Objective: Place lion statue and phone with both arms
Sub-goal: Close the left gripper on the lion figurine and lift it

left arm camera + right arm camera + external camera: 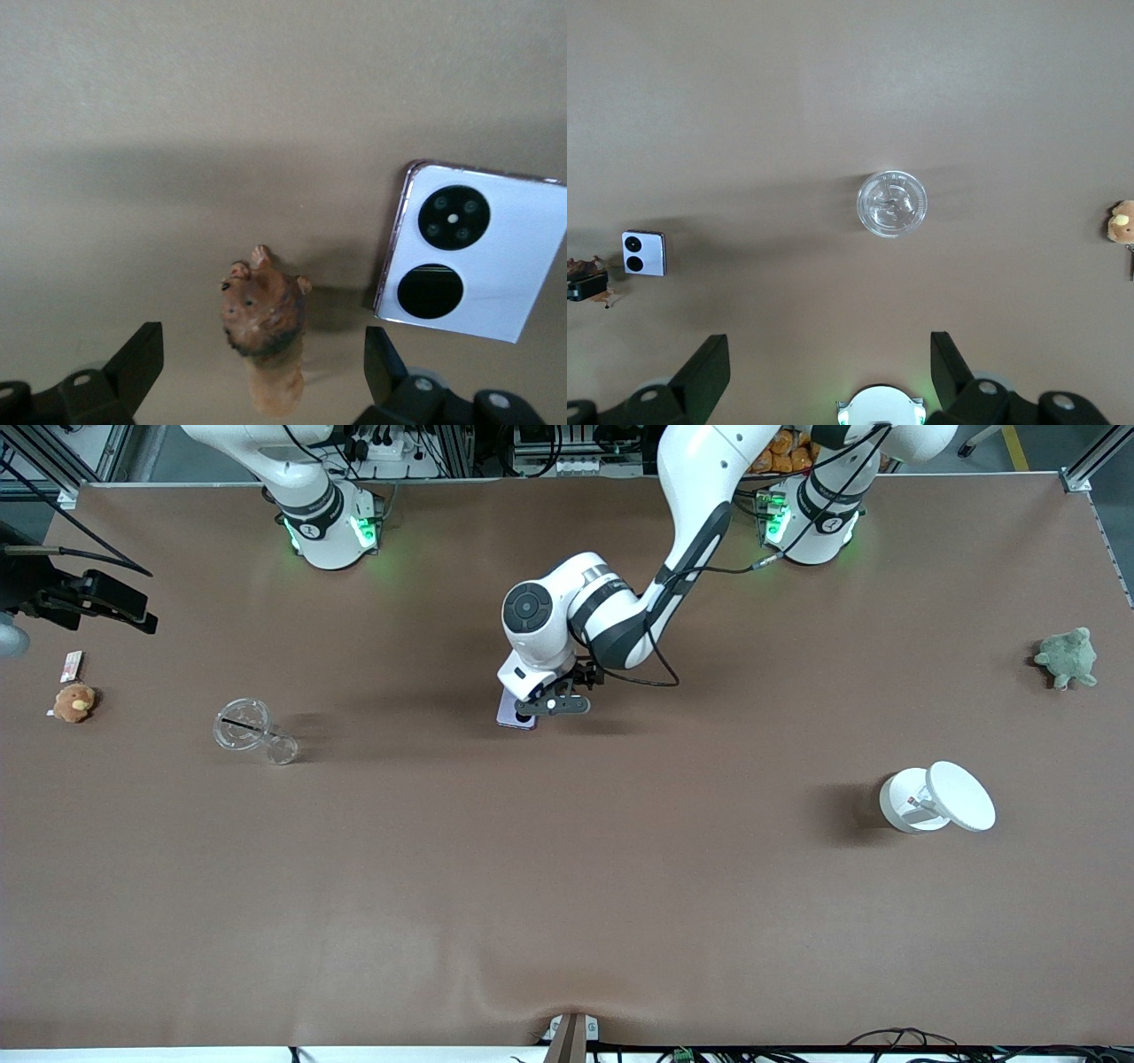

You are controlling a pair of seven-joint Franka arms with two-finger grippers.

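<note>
Lion statue (264,341) stands upright between open left tool (266,372) fingers.

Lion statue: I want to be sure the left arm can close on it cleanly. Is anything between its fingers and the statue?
Nothing visible: the lion statue stands between the open left gripper fingers, the phone lying apart beside it.

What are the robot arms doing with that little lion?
The left gripper hangs open just above the lion statue, with a finger on each side of it, and has not grabbed it yet. The lilac phone lies flat on the table right beside the lion, not touching it. The right gripper waits, open and empty, up over a clear glass toward its own end of the table.
</note>
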